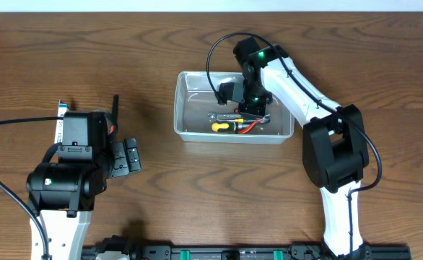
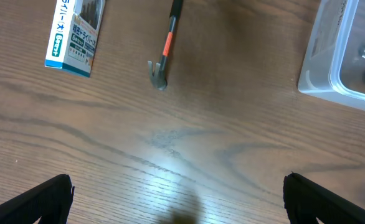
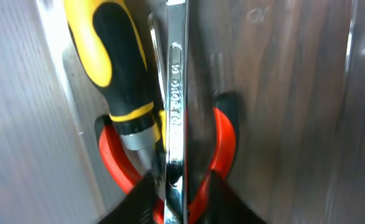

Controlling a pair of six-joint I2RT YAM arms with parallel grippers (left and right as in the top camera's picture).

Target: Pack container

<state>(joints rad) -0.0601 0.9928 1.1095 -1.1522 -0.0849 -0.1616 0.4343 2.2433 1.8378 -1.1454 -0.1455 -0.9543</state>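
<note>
1 wrench [image 3: 175, 93] released from right hand [image 3: 177, 210], w/in container [image 1: 195, 97].

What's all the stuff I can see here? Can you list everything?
container: one, clear, middle of the table
screwdriver: one, yellow and black, inside the container
wrench: one, silver, inside the container, beside the screwdriver
pliers: one, red handles, inside the container, under the wrench
box: one, blue and white, on the table's left side
small tool: one, black and orange handle, between box and container
table: one, brown wood
left gripper: one, black, open, over bare table
right gripper: one, black, down in the container
</note>
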